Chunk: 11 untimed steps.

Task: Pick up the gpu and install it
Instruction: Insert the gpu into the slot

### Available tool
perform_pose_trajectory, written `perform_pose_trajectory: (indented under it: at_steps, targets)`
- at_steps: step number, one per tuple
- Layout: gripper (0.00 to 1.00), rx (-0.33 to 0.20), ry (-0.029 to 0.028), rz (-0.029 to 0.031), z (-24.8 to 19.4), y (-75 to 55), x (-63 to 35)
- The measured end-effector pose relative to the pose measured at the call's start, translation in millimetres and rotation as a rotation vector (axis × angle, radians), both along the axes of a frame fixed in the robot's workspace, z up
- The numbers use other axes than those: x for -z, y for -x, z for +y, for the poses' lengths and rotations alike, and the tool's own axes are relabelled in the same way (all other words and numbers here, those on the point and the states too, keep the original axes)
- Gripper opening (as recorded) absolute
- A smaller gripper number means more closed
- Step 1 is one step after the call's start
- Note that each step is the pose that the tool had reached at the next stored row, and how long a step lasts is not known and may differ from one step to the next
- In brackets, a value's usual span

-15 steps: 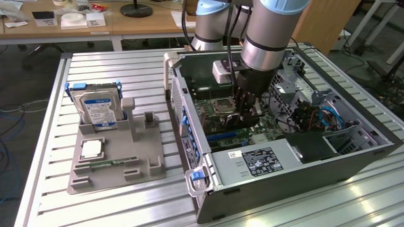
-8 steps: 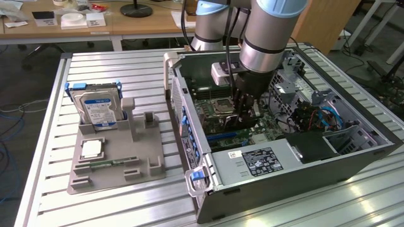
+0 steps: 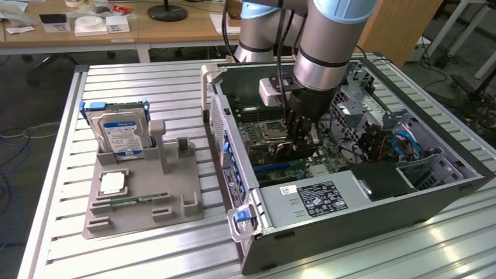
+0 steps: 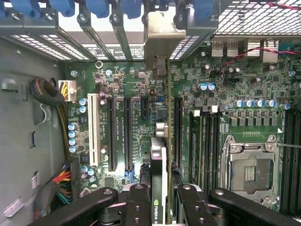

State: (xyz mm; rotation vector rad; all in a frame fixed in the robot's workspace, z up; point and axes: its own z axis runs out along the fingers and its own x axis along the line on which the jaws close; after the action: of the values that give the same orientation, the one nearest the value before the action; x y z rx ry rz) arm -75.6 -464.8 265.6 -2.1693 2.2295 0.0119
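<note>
Green gpu (image 4: 162,160) clamped edge-on in gripper (image 4: 160,207), above motherboard (image 4: 122,94) slots, hard drive (image 3: 118,135) well apart

The gpu (image 4: 162,155) sits edge-on right between the gripper (image 4: 161,207) fingers, thin green board with a black cooler face, silver bracket end pointing away toward the case's slot wall.
</note>
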Motion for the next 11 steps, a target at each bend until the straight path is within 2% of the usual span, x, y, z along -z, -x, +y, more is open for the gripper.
perform_pose_trajectory:
  at_steps: [11]
  targets:
    - [0.26,0.000,0.0000,0.0000,0.0,2.2,3.3]
